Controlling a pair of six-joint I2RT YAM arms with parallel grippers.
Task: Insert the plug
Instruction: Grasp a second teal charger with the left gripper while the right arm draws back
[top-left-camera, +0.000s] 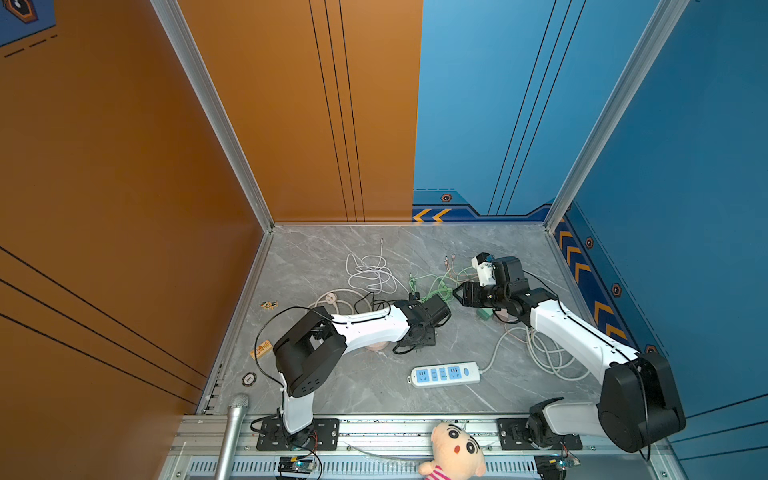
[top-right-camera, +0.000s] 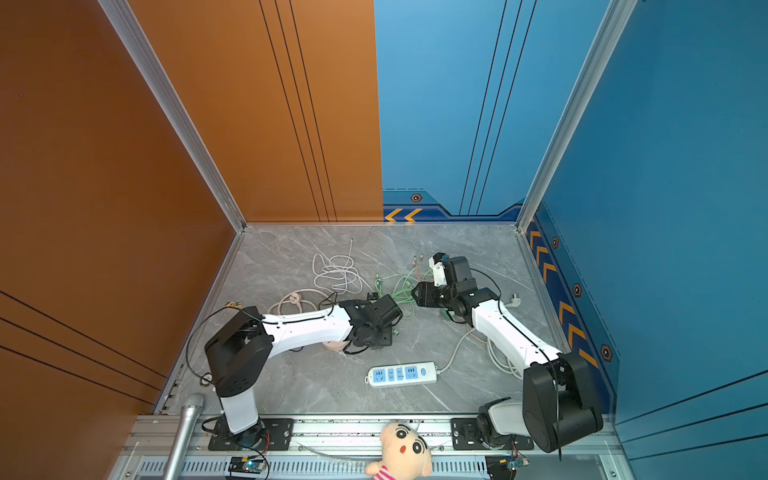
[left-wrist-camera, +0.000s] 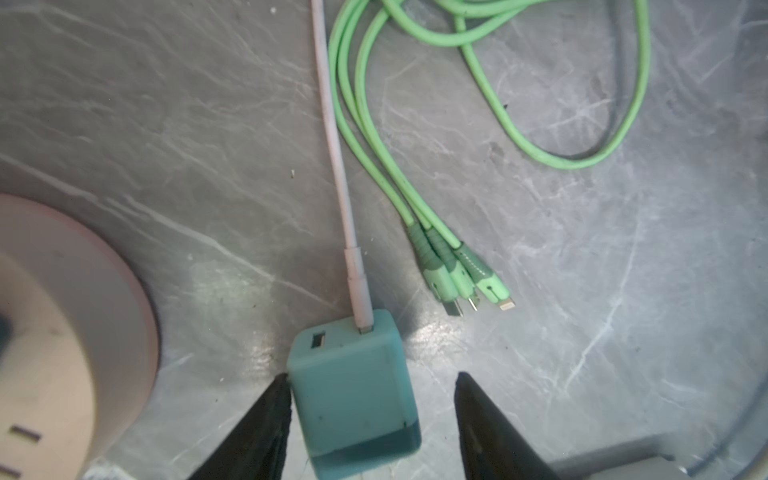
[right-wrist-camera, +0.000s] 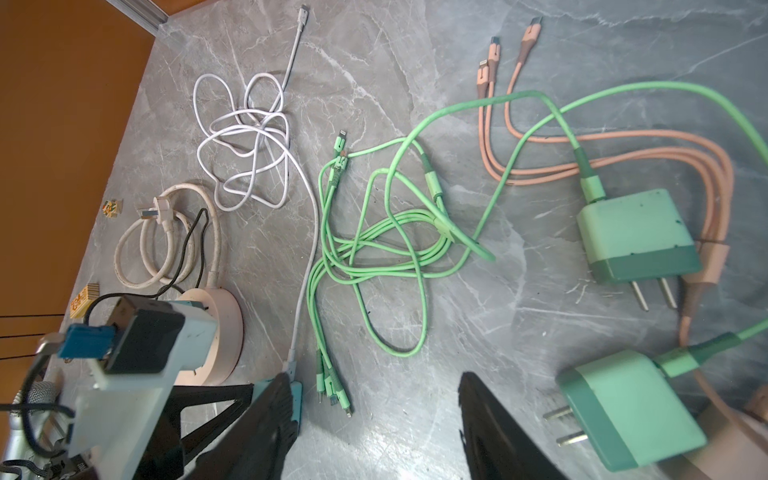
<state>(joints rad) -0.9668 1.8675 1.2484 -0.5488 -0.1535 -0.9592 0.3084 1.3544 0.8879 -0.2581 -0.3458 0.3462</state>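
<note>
Cables crowd the middle of the desk (top-left-camera: 357, 386): one white cable (right-wrist-camera: 245, 137) in loose loops toward the back edge, two green multi-headed cables (right-wrist-camera: 374, 249) tangled beside it, and one salmon three-headed cable (right-wrist-camera: 493, 54) toward the right edge. The teal charger plug (left-wrist-camera: 353, 395) lies mid-desk with the white cable's end seated in it. The left gripper (left-wrist-camera: 372, 376) straddles it with fingers apart, one touching the plug's side and the other clear of it. One green cable's three heads (left-wrist-camera: 469, 286) lie just beside the plug, and a round pink socket base (left-wrist-camera: 62, 332) sits near on its other side. The right gripper (right-wrist-camera: 374, 376) hangs with fingers apart and nothing between them. Near it lie a green charger (right-wrist-camera: 636, 232) and a second green charger (right-wrist-camera: 623, 411), prongs bare. One power strip (top-left-camera: 445, 374) lies near the front edge, with bare marble between it and the plug; its cord (top-left-camera: 548, 353) coils by the right edge.
</note>
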